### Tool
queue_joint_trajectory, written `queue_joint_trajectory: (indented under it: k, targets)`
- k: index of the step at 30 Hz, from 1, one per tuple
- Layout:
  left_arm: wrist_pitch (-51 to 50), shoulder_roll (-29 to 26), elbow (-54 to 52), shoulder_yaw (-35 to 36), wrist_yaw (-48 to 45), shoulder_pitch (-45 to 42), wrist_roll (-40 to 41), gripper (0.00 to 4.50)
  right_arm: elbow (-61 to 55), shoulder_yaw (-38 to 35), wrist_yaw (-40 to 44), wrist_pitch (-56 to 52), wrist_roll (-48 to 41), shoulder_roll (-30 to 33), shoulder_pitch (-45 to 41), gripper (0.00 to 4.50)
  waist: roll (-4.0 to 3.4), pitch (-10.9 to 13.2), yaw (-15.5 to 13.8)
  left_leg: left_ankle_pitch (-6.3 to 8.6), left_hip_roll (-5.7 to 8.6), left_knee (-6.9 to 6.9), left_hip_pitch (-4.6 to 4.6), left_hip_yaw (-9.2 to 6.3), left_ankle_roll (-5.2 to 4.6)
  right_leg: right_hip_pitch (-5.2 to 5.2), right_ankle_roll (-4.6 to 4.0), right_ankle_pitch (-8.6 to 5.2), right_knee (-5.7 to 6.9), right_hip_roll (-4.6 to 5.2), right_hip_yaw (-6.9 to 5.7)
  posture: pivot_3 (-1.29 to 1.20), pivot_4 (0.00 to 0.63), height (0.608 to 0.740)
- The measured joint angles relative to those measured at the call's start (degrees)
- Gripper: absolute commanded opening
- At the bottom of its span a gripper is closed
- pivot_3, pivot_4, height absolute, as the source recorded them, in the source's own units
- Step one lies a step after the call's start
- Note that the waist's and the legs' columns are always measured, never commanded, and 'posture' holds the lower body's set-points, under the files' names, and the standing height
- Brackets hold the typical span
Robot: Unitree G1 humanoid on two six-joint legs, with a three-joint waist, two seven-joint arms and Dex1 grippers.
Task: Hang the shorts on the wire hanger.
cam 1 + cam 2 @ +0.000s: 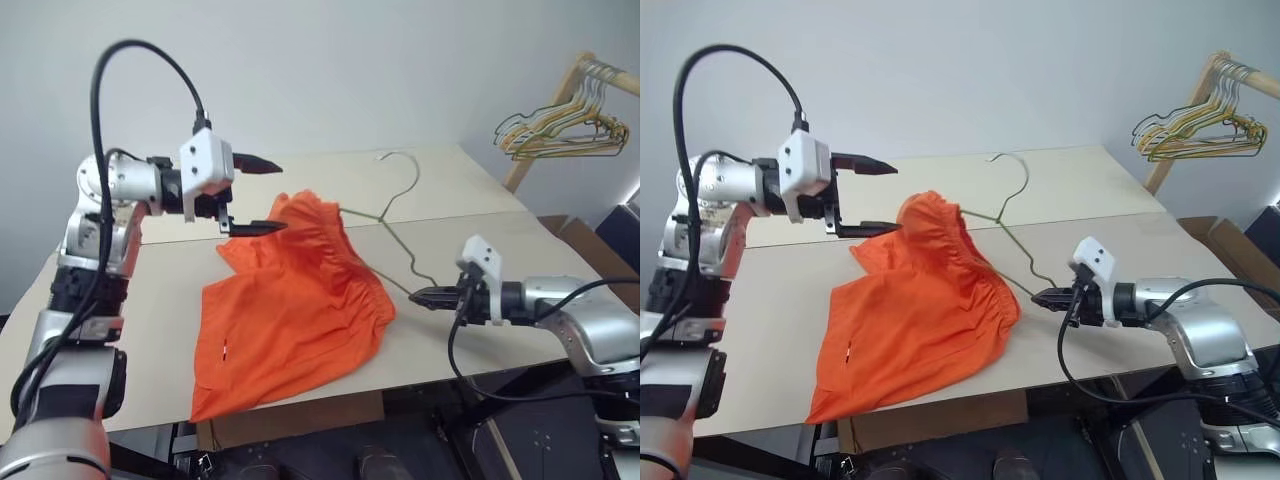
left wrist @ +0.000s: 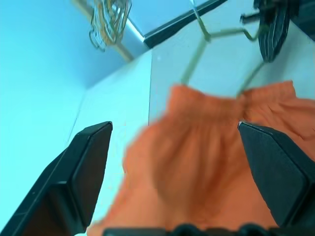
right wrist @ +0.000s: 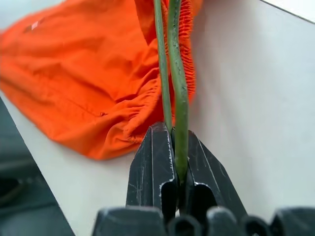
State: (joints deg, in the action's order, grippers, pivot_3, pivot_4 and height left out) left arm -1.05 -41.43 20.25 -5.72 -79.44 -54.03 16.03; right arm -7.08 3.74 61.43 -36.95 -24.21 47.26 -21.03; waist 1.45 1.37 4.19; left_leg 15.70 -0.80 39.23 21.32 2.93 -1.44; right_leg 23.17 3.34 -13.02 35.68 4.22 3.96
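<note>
**Hanger threaded into orange shorts, right pincer clamped on the wire**

The pale table (image 1: 470,190) spreads across the scene, and draped on it near the front edge are the shorts (image 1: 290,320), bright orange, their lower part spilling toward the table's front lip. The gathered waistband end is lifted up off the surface, bunched over one shoulder of the wire hanger (image 1: 395,205). That thin olive-grey hanger runs from inside the waistband out to the right, its curved hook pointing toward the far side of the table. Up at the far right, a bunch of pale hangers (image 1: 565,130) dangles from a wooden rack.

The left pincer (image 1: 262,195) hovers just at the raised waistband, fingers spread wide, the lower finger clear of the fabric's edge, nothing gripped. The right pincer (image 3: 174,162) is closed tight on the hanger's wire at its outer corner, just beside the shorts.
</note>
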Motion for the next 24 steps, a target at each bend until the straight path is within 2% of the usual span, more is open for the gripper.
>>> queue_joint_trajectory:
  k: [7,11,13,17,20,24]
  targets:
    - [4.07,1.58,11.76,-4.47,-9.95,-6.79,-3.35,4.43,-0.02,5.3,0.48,3.54,4.39,-2.27,-5.35,0.0,0.01,0.01,0.15,0.01,-0.02,0.01,0.11,-0.04,-0.01,0.09,-0.01,-0.02,0.01,-0.03,-0.02,-0.08,0.0,0.74]
    - [0.76,2.55,17.03,-8.17,-12.7,-11.05,-7.59,4.43,0.33,8.8,0.49,5.63,7.94,-3.2,-6.86,0.0,0.01,0.02,0.02,0.03,0.0,0.27,0.39,-0.06,-0.06,0.26,0.02,-0.02,0.12,-0.01,-0.03,-0.08,0.0,0.74]
    - [-0.34,2.95,18.05,-10.36,-12.8,-12.46,-8.92,4.43,0.33,9.64,0.51,5.94,9.11,-3.44,-7.63,0.0,0.02,0.01,-0.05,0.07,-0.03,0.52,0.62,-0.14,-0.12,0.4,0.02,-0.03,0.24,-0.03,-0.08,-0.08,0.0,0.74]
    - [-0.35,0.32,18.14,-17.35,-12.85,-13.13,-8.01,4.43,0.36,10.82,0.54,5.93,10.54,-3.46,-7.86,0.0,0.01,0.01,-0.05,0.07,-0.02,0.65,1.11,-0.15,-0.12,1.01,0.02,-0.01,0.47,-0.01,-0.01,-0.09,0.0,0.74]
    - [-0.34,-2.11,17.78,-22.78,-12.87,-13.13,-6.3,4.43,0.35,10.99,0.79,5.82,10.71,-3.46,-7.81,0.0,0.01,0.02,0.03,0.07,-0.03,0.65,1.14,-0.16,-0.13,1.06,0.01,-0.01,0.48,-0.04,-0.01,-0.09,0.0,0.74]
    - [-0.13,-2.45,17.55,-25.42,-12.88,-13.13,-4.57,4.43,0.32,10.99,0.88,5.18,10.69,-3.45,-7.81,0.0,0.01,0.02,-0.1,0.08,-0.02,0.69,1.14,-0.14,-0.13,1.03,0.02,-0.01,0.46,-0.01,-0.01,-0.1,0.0,0.74]
